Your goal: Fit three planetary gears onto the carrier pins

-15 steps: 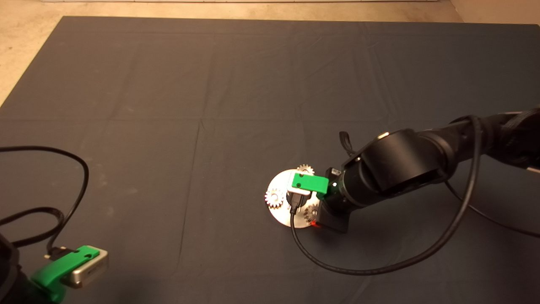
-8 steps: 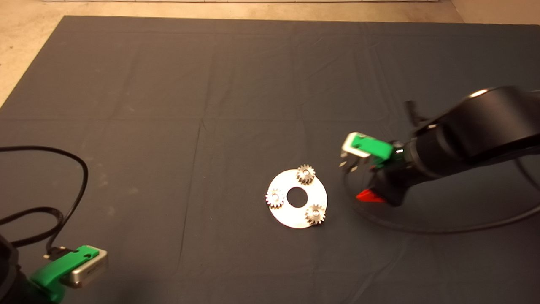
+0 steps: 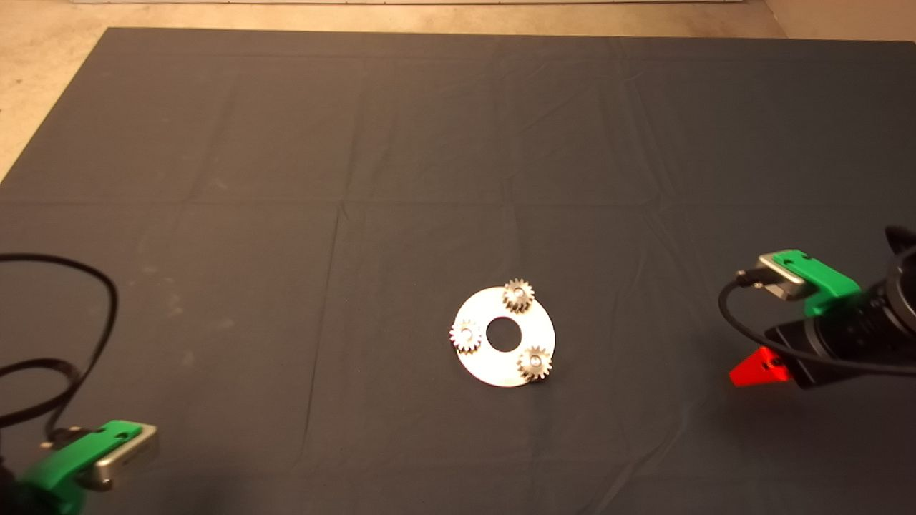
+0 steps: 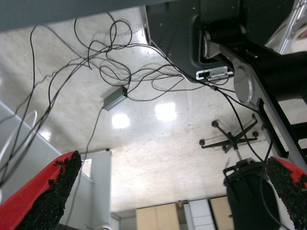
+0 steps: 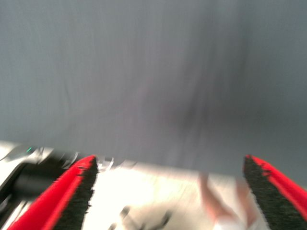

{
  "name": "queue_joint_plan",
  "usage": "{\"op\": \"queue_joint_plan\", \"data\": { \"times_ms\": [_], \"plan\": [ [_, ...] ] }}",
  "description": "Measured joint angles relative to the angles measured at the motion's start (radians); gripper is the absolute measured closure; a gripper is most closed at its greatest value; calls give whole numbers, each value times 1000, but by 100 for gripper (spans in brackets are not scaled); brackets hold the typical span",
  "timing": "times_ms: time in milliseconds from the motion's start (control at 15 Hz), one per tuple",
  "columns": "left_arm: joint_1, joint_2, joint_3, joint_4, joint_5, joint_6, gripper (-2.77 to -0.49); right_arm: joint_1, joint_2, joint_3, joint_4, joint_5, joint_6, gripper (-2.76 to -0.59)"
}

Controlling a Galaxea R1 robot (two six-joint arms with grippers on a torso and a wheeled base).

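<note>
gears [image 3: 518, 295] all on carrier pins [image 3: 533, 361] | right gripper [image 5: 168, 191] fingers wide, empty, at mat edge | left gripper [image 4: 168, 191] wide, parked | i'd check seating, hands off

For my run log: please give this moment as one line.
planetary gears: three on carrier pins | right gripper: open, empty, mat's right edge | left gripper: open, parked lower left

Head view dim, warm; right wrist view blurred w/ glare.

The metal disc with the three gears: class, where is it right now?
In the head view the disc lies flat on the dark mat, a little right of centre, well clear of the right gripper at the right edge.
</note>
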Motion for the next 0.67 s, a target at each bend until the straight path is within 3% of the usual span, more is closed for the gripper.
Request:
{"op": "queue_joint_plan", "data": {
  "times_ms": [200,400,533,667],
  "plan": [
    [-2,-26,0,0,-1,-4,-277,-1,-50,39,52,-4,52,-234],
    [-2,-26,0,0,-1,-6,-277,-6,-69,57,71,-4,75,-249],
    [-2,-9,0,0,-1,-6,-277,-8,-77,61,76,-4,82,-260],
    [-2,47,0,0,1,-7,-277,-23,-84,65,81,-4,86,-271]
  ]
}}
